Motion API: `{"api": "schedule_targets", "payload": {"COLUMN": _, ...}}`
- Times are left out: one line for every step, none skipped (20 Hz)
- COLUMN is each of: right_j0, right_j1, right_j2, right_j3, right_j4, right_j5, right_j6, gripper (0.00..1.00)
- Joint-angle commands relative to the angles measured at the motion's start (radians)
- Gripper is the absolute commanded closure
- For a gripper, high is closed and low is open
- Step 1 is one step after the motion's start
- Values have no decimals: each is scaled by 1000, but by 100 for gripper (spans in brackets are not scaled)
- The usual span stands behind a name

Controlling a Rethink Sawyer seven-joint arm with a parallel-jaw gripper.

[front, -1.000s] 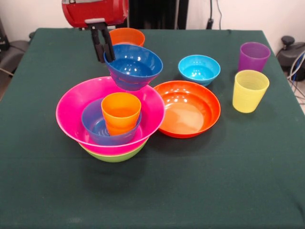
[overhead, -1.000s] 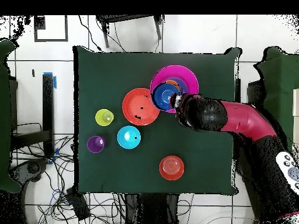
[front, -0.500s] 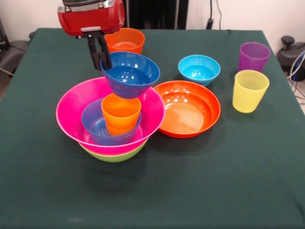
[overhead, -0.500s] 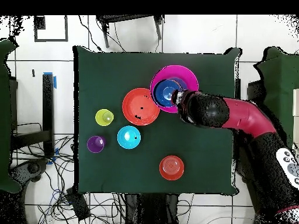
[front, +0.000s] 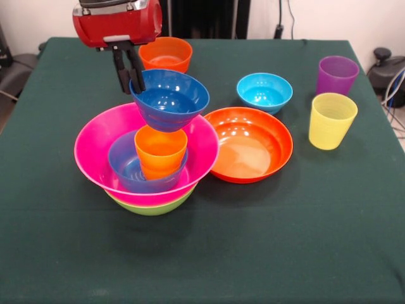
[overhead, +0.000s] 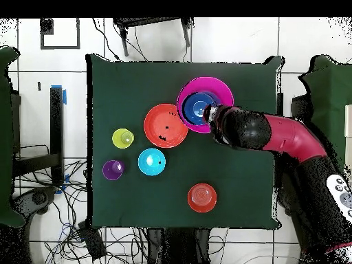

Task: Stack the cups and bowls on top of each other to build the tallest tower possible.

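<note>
Since a second ago the gripper has carried the dark blue bowl toward the left of the front view and a little lower, and the bowl still hangs over the orange cup; the small orange bowl behind it, half hidden then, now shows nearly whole. The gripper is clamped on the dark blue bowl's rim, one finger inside the wall and one outside. The tower stands at the bench's left half in the front view: lime green bowl lowest, big pink bowl in it, a blue bowl inside that, and the orange cup upright in the blue one. Just beside the tower lies the shallow orange bowl; the cyan bowl, purple cup and yellow cup stand apart. No readable writing shows on any piece. The overhead view shows the arm reaching across the bench edge, its bulk hiding the tower's near side; only the front view shows the gap between held bowl and cup.
</note>
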Motion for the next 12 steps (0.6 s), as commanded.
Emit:
{"api": "schedule_targets", "payload": {"right_j0": 30, "right_j1": 37, "right_j2": -11, "right_j3": -10, "right_j4": -34, "right_j5": 65, "right_j6": -55, "gripper": 100}}
{"api": "schedule_targets", "payload": {"right_j0": 32, "right_j1": 38, "right_j2": -11, "right_j3": -15, "right_j4": -33, "right_j5": 69, "right_j6": -56, "gripper": 100}}
{"api": "schedule_targets", "payload": {"right_j0": 33, "right_j1": 39, "right_j2": -11, "right_j3": -17, "right_j4": -34, "right_j5": 70, "right_j6": -56, "gripper": 100}}
{"api": "schedule_targets", "payload": {"right_j0": 34, "right_j1": 40, "right_j2": -11, "right_j3": -20, "right_j4": -34, "right_j5": 72, "right_j6": -57, "gripper": 100}}
{"api": "schedule_targets", "payload": {"right_j0": 34, "right_j1": 41, "right_j2": -12, "right_j3": -20, "right_j4": -34, "right_j5": 71, "right_j6": -56, "gripper": 100}}
{"api": "schedule_targets", "payload": {"right_j0": 36, "right_j1": 40, "right_j2": -13, "right_j3": -21, "right_j4": -35, "right_j5": 71, "right_j6": -55, "gripper": 100}}
{"api": "schedule_targets", "payload": {"right_j0": 37, "right_j1": 41, "right_j2": -13, "right_j3": -22, "right_j4": -35, "right_j5": 72, "right_j6": -55, "gripper": 100}}
{"api": "schedule_targets", "payload": {"right_j0": 39, "right_j1": 42, "right_j2": -15, "right_j3": -23, "right_j4": -36, "right_j5": 69, "right_j6": -52, "gripper": 100}}
{"api": "schedule_targets", "payload": {"right_j0": 41, "right_j1": 42, "right_j2": -17, "right_j3": -23, "right_j4": -38, "right_j5": 66, "right_j6": -49, "gripper": 100}}
{"api": "schedule_targets", "payload": {"right_j0": 43, "right_j1": 42, "right_j2": -19, "right_j3": -23, "right_j4": -40, "right_j5": 63, "right_j6": -45, "gripper": 100}}
{"api": "schedule_targets", "payload": {"right_j0": 47, "right_j1": 46, "right_j2": -22, "right_j3": -27, "right_j4": -43, "right_j5": 56, "right_j6": -40, "gripper": 100}}
{"api": "schedule_targets", "payload": {"right_j0": 50, "right_j1": 49, "right_j2": -23, "right_j3": -30, "right_j4": -45, "right_j5": 51, "right_j6": -37, "gripper": 100}}
